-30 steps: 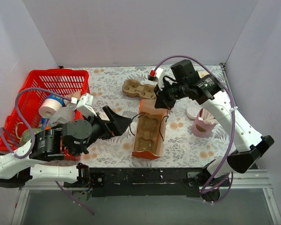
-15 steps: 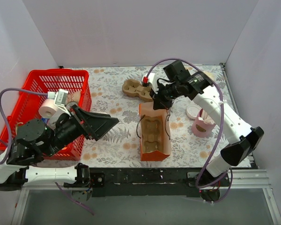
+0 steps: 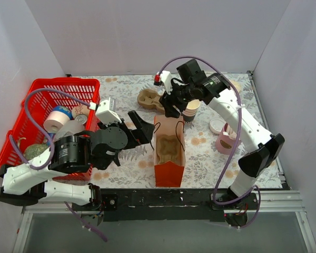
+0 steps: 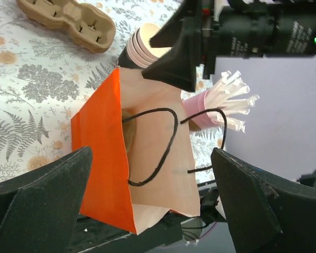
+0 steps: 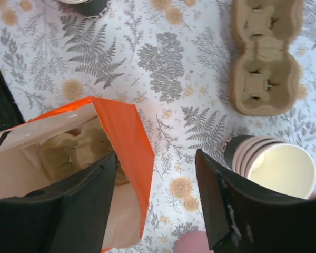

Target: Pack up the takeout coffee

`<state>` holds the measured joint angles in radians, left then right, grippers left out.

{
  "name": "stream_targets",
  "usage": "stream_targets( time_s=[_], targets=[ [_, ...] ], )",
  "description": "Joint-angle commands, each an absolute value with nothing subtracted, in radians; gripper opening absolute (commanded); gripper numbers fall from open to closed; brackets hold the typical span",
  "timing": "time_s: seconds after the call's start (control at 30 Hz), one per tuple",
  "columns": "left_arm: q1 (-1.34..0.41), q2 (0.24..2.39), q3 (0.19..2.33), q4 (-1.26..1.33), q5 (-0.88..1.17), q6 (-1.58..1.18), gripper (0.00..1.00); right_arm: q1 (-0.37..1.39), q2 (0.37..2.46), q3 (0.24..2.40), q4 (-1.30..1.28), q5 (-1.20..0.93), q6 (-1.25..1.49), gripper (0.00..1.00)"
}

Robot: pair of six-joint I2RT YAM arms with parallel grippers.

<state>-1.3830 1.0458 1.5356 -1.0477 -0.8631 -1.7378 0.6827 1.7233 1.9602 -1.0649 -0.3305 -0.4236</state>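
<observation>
While a gripper flanks it on either side, an orange paper bag (image 3: 168, 171) stands upright near the front middle of the floral-print worktop (image 3: 126, 158). Its mouth is open, with orange and kraft-brown panels and plain faces.

- Contents of bag: one moulded pulp cup carrier (image 5: 68, 150), lying at the bottom.
- Left gripper (image 4: 151, 153): fingers spread wide and empty, just left of the bag, which the wrist view frames between them. Contact cannot be told.
- Right gripper (image 5: 157, 157): fingers spread wide and empty, above the bag's far edge. One finger is over the mouth, the other beside the stack of lidless cups (image 3: 190, 107).
- Takeout coffee (image 3: 217, 125): on the worktop left of the bag and outside it, under the left gripper. The gripper hides it from overhead.
- Second pulp carrier (image 3: 150, 100): flat on the worktop beyond the bag, empty.
- Red basket (image 3: 63, 81): far left, holding a tape roll (image 3: 53, 121) and assorted goods. A blue label among them is too small to read.
</observation>
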Motion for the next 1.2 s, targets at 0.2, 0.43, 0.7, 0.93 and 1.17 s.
stream_targets(
  time_s=[0.2, 0.43, 0.7, 0.93, 1.17],
  targets=[
    [-1.150, 1.067, 1.482, -0.875, -0.679, -1.557, 0.98, 0.681, 1.427, 1.837, -0.839, -0.144, 0.025, 0.77],
    [-0.721, 1.258, 1.520, -0.692, -0.003, -1.153, 0.98, 0.683, 1.151, 1.544, -0.778, -0.118, 0.221, 0.75],
    [-0.554, 1.416, 1.545, -0.629, 0.573, -0.789, 0.98, 0.683, 0.942, 1.319, -0.750, -0.132, 0.285, 0.74],
    [-0.554, 1.473, 1.517, -0.660, 0.696, -0.709, 0.98, 0.683, 0.916, 1.281, -0.762, -0.098, 0.276, 0.74],
    [-0.555, 1.566, 1.542, -0.660, 0.623, -0.727, 0.77, 0.683, 0.881, 1.272, -0.758, -0.078, 0.276, 0.74]
  ],
)
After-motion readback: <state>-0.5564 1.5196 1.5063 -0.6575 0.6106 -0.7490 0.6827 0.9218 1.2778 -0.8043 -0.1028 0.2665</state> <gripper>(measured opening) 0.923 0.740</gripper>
